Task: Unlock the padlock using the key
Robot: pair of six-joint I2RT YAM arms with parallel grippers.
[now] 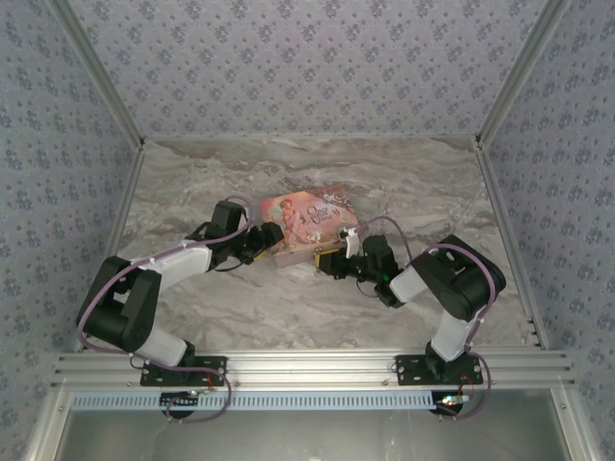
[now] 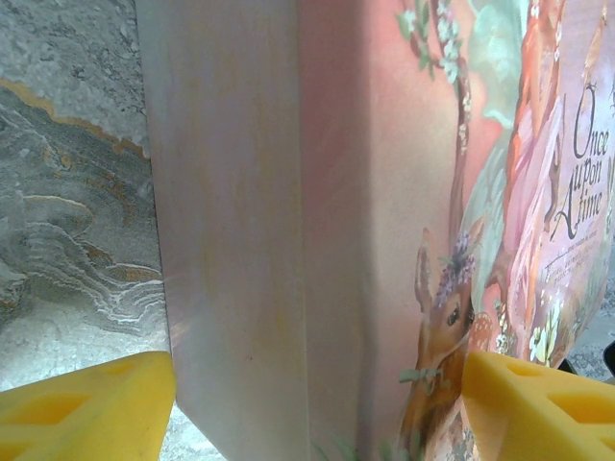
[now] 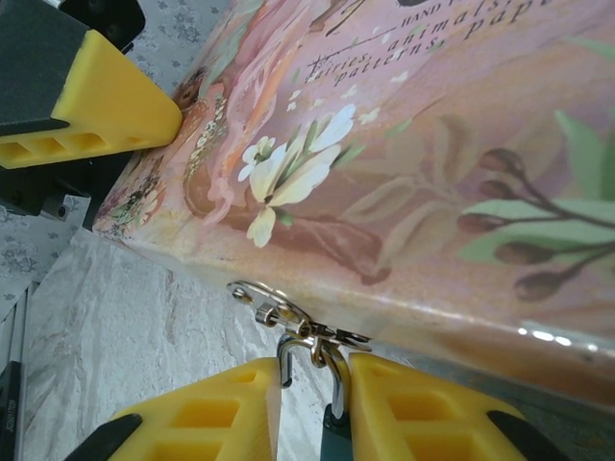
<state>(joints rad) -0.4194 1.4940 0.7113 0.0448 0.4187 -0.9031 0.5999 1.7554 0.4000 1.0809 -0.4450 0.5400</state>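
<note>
The padlock (image 3: 333, 434) hangs from the metal clasp (image 3: 279, 305) on the front wall of the pink illustrated tin (image 1: 309, 221). Its thin silvery shackle (image 3: 332, 370) hooks through the clasp, and one shackle end stands free of the teal body. My right gripper (image 3: 314, 389) is closing on the padlock, its yellow fingers around the shackle but not yet pressing it; it sits at the tin's front right corner (image 1: 332, 259). My left gripper (image 2: 317, 394) spans the tin's left corner (image 1: 266, 240), with one finger (image 3: 110, 106) on the lid. The key is out of view.
The tin (image 2: 288, 240) lies mid-table on the marble-patterned top (image 1: 288, 307). Patterned walls and aluminium rails (image 1: 307, 363) close in the workspace. Both arms angle inward toward the tin from the near edge.
</note>
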